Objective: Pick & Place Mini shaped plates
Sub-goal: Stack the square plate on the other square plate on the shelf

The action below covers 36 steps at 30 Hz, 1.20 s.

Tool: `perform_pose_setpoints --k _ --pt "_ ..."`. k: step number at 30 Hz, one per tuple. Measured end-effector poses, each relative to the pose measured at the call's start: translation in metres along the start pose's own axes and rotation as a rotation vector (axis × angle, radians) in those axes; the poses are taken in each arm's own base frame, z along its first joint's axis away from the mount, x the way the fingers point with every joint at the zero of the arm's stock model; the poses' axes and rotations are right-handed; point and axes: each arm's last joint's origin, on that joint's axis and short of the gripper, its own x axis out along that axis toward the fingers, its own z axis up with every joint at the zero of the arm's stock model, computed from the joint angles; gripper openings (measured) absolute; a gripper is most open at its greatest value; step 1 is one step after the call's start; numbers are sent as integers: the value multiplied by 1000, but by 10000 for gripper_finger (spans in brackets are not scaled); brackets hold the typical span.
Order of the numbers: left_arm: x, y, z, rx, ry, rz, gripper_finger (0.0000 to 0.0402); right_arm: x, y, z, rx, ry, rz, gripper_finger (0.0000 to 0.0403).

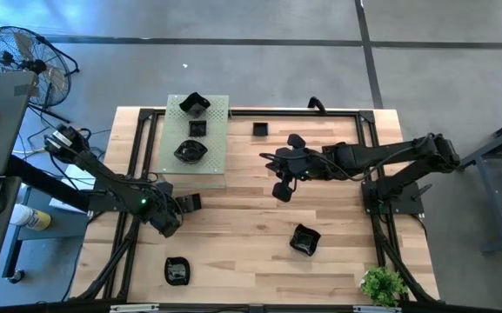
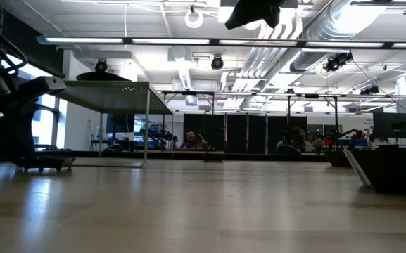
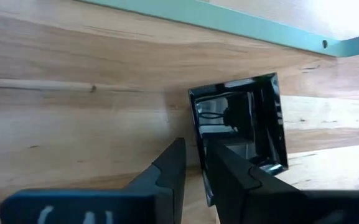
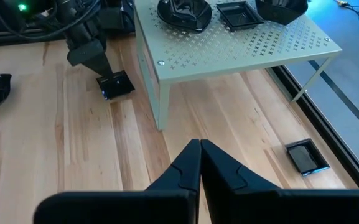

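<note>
My left gripper (image 1: 181,205) is closing on a small glossy black square plate (image 3: 238,121) just in front of the pale green perforated board (image 1: 196,161), low over the table. Three black plates (image 1: 190,150) rest on that raised board. More plates lie flat on the table: a small square one (image 1: 260,129) at the far side, a wavy one (image 1: 304,239) at mid right, and one (image 1: 177,270) at the near left. My right gripper (image 1: 283,191) is shut and empty above the middle of the table; it also shows in its wrist view (image 4: 199,154). My left gripper straddles the square plate's rim (image 3: 198,149) on the side nearest it, one finger (image 3: 229,171) over the dish's inside and one (image 3: 173,165) outside. The fingers come slanting down from the table's left. The plate looks flat on the table.
The green board stands on thin legs at the table's far left, with room underneath. A small green plant (image 1: 381,285) stands at the near right corner. A black frame (image 1: 372,122) runs round the table's edges. Bare wood lies between the arms.
</note>
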Motion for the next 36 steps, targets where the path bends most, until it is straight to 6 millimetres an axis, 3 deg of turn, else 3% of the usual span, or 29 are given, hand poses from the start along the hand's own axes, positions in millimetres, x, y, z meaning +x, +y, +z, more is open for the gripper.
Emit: perform_pose_setpoints --k 7,15,22,28,32,36 --pt "0 0 -1 24 13 1 9 0 0 1 2 -6 1 2" --pt "-13 -17 -7 102 109 -24 3 0 0 1 2 -6 1 3" --pt "-57 -63 -11 317 208 -219 2 0 0 1 2 -5 1 6" --pt "-110 -102 0 438 166 -402 1 0 0 1 -19 -5 2 2" --pt "-137 -122 24 436 40 -406 1 0 0 1 -21 -13 3 4" --pt "-155 -141 59 361 -25 -347 1 0 0 2 -19 -19 5 6"
